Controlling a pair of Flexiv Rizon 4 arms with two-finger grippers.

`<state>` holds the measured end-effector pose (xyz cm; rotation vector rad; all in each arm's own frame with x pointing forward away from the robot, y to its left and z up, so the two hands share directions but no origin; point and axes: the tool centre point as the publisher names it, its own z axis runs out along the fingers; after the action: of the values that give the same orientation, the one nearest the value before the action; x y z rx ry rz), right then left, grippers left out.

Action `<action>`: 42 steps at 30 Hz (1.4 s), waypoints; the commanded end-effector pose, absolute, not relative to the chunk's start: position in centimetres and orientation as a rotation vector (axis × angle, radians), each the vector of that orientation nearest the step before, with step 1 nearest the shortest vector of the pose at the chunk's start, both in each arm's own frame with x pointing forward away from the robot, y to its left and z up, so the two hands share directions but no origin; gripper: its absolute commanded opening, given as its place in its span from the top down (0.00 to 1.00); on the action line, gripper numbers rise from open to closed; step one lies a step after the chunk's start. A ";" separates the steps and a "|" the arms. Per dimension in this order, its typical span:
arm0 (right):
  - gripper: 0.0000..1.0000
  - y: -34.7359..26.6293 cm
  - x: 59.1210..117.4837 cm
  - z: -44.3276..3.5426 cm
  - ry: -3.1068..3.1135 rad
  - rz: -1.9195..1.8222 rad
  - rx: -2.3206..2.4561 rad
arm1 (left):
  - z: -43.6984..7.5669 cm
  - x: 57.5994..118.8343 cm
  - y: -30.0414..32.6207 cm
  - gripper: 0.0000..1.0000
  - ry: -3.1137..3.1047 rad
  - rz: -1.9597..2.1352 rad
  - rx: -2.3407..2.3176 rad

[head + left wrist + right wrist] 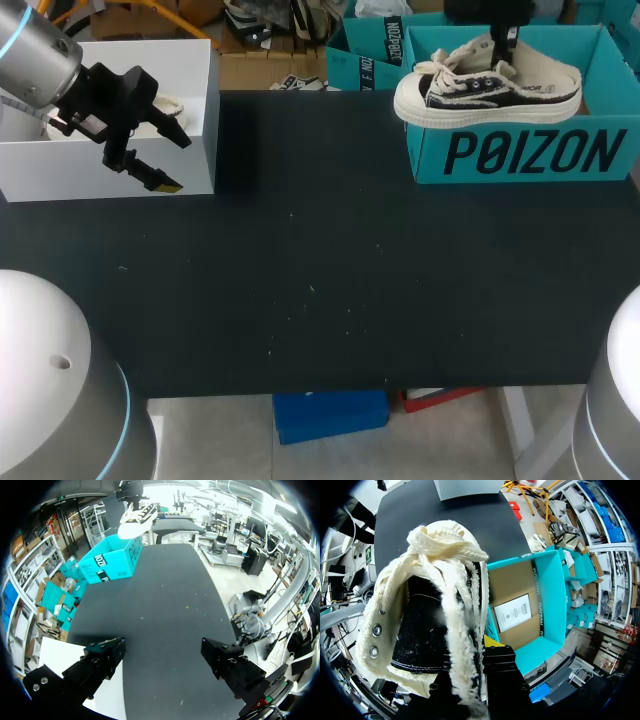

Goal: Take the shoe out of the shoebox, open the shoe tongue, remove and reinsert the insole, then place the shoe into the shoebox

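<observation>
Our right claw (pixel 505 48) is clamped on the low cream-and-black canvas sneaker with frayed cream laces (pixel 490 88). One yellow-tipped finger presses the outside of the collar wall. The other, we judge, sits inside the opening, since the right wrist view shows only the outer finger plainly. Holding it by the wall rather than the sole keeps the tongue and insole reachable from above.

The sneaker hangs roughly level in the air over the front wall of the open teal cardboard shoebox (pixel 520 152), toe toward our left and sole clear of the rim. The shoebox's brown floor shows bare beside it. With the laces tied and the tongue lying flat, we read this as the lift-out step, with the tongue and insole work not yet done.

Our left claw (pixel 160 155) hangs over the white open-topped box (pixel 110 170) at the far left of the black tabletop (pixel 320 280), well apart from the sneaker. Its fingers are spread wide with nothing between them. We take that spread as readiness to steady the sneaker or pull the tongue once it comes to the bare middle of the tabletop.
</observation>
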<state>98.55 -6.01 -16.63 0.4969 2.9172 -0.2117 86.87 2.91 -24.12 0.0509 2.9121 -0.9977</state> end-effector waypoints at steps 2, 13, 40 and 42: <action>1.00 -8.6 100.0 -17.4 2.919 -0.165 0.446 | -24.2 86.7 2.9 0.00 2.907 -0.996 0.051; 1.00 -12.5 105.1 -19.4 2.940 -0.132 0.324 | -24.2 86.7 2.9 0.00 2.907 -0.996 0.051; 1.00 -16.6 113.2 -26.0 2.990 -0.028 0.292 | -24.2 86.7 2.9 0.00 2.907 -0.996 0.051; 1.00 -16.5 113.3 -26.5 2.992 -0.017 0.298 | -24.2 86.7 2.9 0.00 2.907 -0.996 0.051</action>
<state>112.47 -16.47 -25.66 0.2961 2.9832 -0.0308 86.87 2.91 -24.12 0.0510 2.9121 -0.9977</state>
